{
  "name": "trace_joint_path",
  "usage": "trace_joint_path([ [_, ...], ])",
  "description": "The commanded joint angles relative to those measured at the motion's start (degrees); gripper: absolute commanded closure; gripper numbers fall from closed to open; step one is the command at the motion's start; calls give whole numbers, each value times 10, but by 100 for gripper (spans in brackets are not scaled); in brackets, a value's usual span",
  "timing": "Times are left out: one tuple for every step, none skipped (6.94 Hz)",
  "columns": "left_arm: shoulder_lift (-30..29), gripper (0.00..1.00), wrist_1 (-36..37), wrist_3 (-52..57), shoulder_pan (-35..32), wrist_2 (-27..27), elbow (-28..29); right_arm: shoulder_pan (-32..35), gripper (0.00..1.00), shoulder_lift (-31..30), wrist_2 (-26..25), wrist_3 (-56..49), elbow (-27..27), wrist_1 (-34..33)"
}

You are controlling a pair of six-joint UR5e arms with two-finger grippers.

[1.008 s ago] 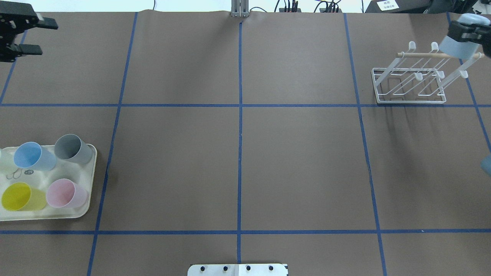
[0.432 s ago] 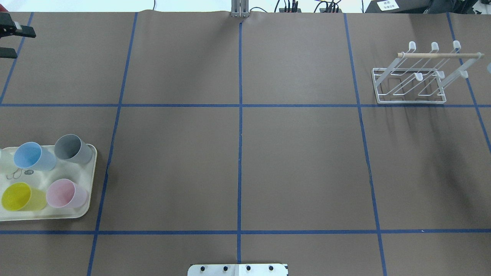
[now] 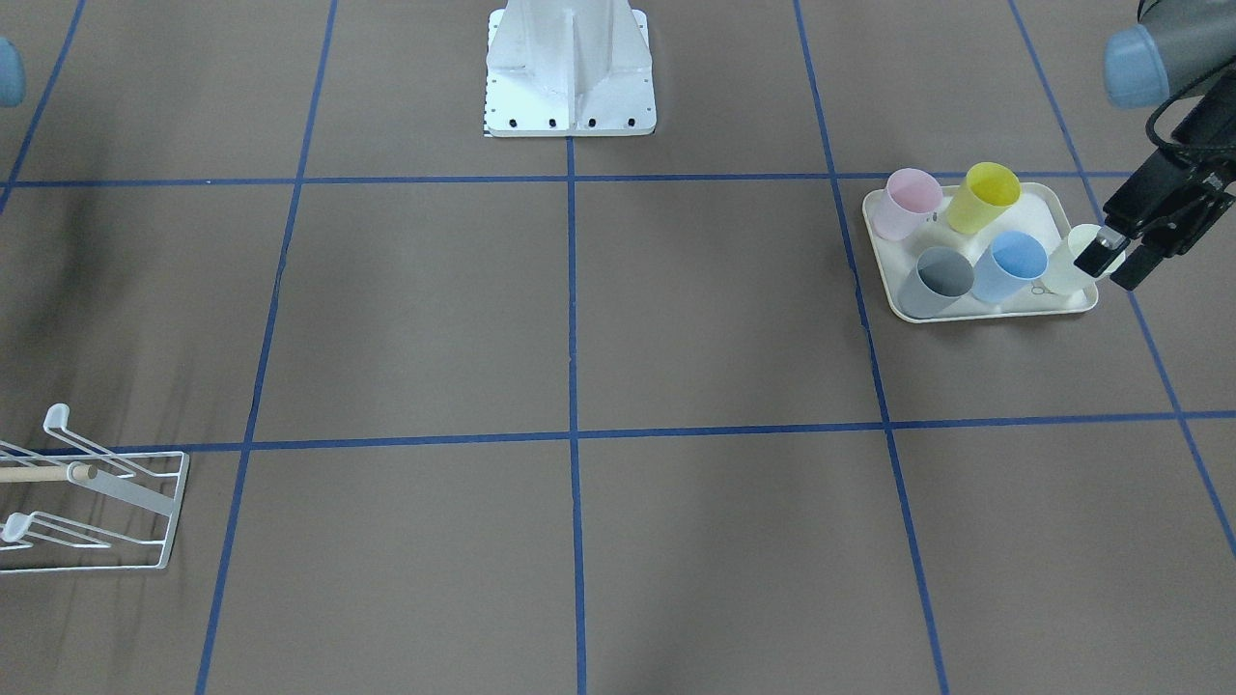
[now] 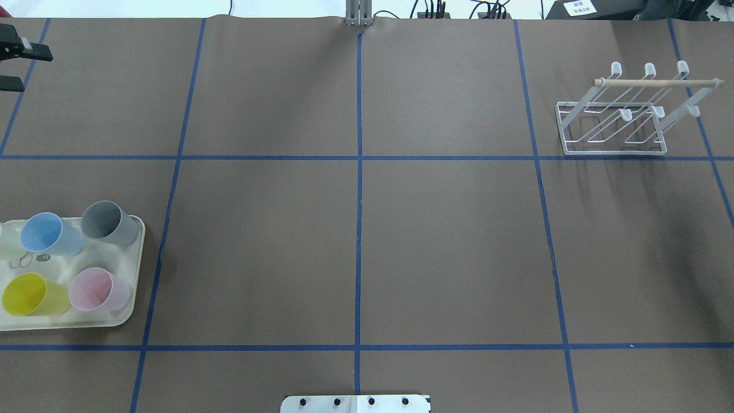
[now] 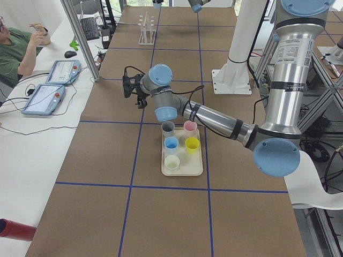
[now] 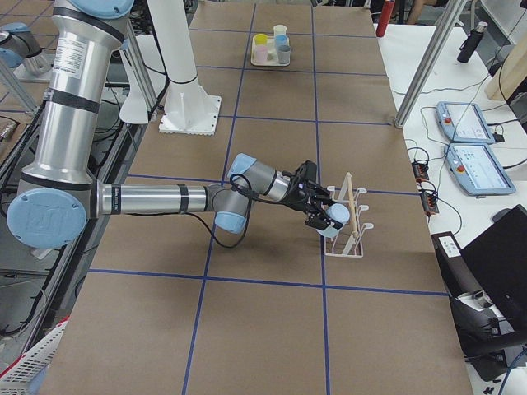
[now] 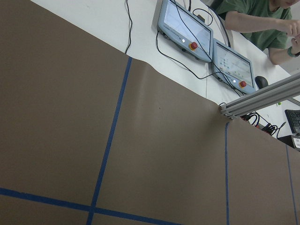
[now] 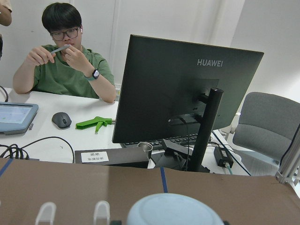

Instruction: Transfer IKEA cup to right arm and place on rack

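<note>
My right gripper (image 6: 323, 216) is shut on a pale blue cup (image 6: 335, 216) and holds it just beside the white wire rack (image 6: 352, 226), near its wooden rod. In the right wrist view the cup's base (image 8: 176, 211) fills the bottom edge, with two rack prong tips (image 8: 45, 211) to its left. The rack (image 4: 654, 82) stands at the far right with nothing on it; the right gripper is outside the overhead view. My left gripper (image 4: 17, 69) is open and empty at the far left edge of the overhead view, at the right edge in the front view (image 3: 1110, 263).
A cream tray (image 4: 123, 255) at the near left holds blue (image 4: 49, 234), grey (image 4: 109, 222), yellow (image 4: 28, 293) and pink (image 4: 97, 288) cups, plus a pale one (image 3: 1067, 265). Operators and teach pendants (image 7: 185, 30) sit beyond the far edge.
My right gripper with the pale blue cup has moved out past the overhead view's right edge, beside the rack. My left gripper has drawn back toward the left edge.
</note>
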Motion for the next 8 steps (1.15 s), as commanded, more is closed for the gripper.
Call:
trace_joint_path([
  [1, 0, 0, 0, 1, 0, 7, -41, 100, 7, -48, 56, -14, 7],
  [3, 0, 0, 0, 1, 0, 10, -70, 99, 8, -81, 56, -16, 7],
  [4, 0, 0, 0, 1, 0, 10, -76, 99, 13, -82, 56, -18, 8],
  [5, 0, 0, 0, 1, 0, 11, -76, 99, 13, -83, 56, -21, 8],
  [7, 0, 0, 1, 1, 0, 13, -76, 99, 14, -85, 53, -26, 8],
  [7, 0, 0, 0, 2, 0, 14, -77, 99, 19, -91, 47, -30, 8],
  [7, 0, 0, 1, 2, 0, 15, -77, 99, 42, -92, 39, -39, 6],
  [7, 0, -1, 1, 2, 0, 18, -77, 99, 58, -95, 38, -56, 6],
])
